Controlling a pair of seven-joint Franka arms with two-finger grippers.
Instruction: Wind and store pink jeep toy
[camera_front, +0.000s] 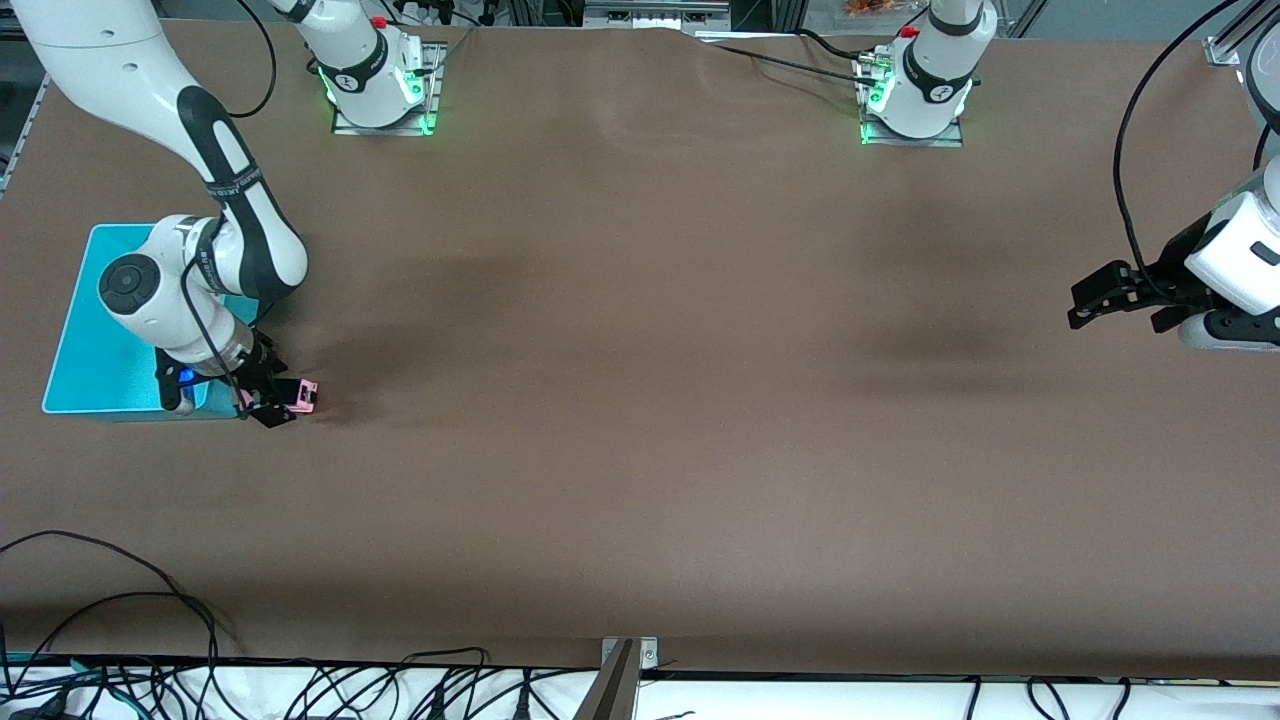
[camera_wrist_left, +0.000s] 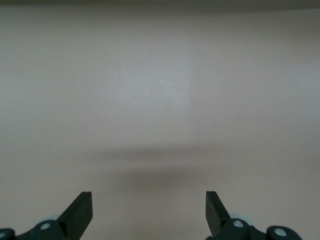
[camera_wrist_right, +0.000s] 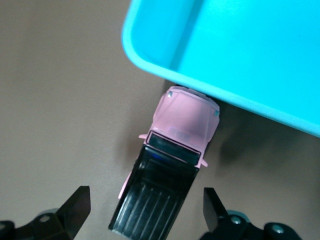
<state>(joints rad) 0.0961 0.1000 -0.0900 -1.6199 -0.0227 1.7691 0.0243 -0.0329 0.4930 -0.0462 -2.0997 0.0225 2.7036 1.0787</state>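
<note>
The pink jeep toy, with its black ribbed roof, stands on the brown table. Its pink hood is against the outer wall of the turquoise bin, at the bin's corner nearer the front camera. My right gripper is low over the jeep and open. One finger stands on each side of the black roof, with a gap at both sides. My left gripper waits open over bare table at the left arm's end, nothing between its fingers.
The right arm's elbow and wrist hang over the bin and hide part of it. Black cables and a metal bracket run along the table edge nearest the front camera. Both arm bases stand at the table's farthest edge.
</note>
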